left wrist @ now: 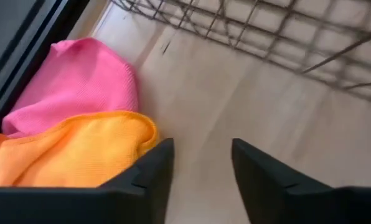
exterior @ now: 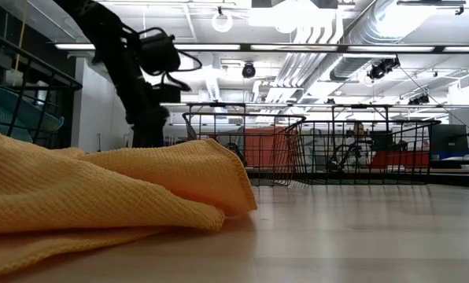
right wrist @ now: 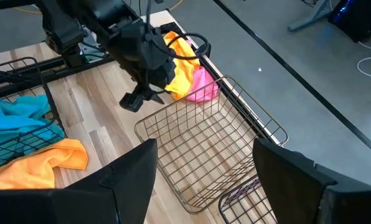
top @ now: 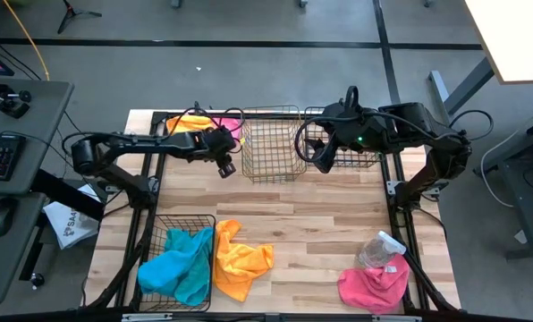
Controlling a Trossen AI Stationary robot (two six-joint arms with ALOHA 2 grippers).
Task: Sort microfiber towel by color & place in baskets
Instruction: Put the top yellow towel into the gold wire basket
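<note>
Towels lie scattered over the wooden bench (top: 320,224). A pink towel (top: 235,128) and an orange towel (top: 188,122) sit at the far left corner, largely covered from above by the left arm. The left pincer (top: 226,167) hangs just beside them, its fingers apart and holding nothing. The right pincer (top: 323,159) hovers over the far right basket (top: 369,161), fingers spread wide and empty. The middle basket (top: 272,143) stands between the two pincers with nothing in it. A turquoise towel (top: 179,266) fills the near left basket (top: 159,234). Another orange towel (top: 240,261) lies crumpled just beside that basket, its long axis running towards the near edge. A second pink towel (top: 372,284) lies at the near right, touching a clear bottle (top: 376,249) whose outline is hard to make out.
</note>
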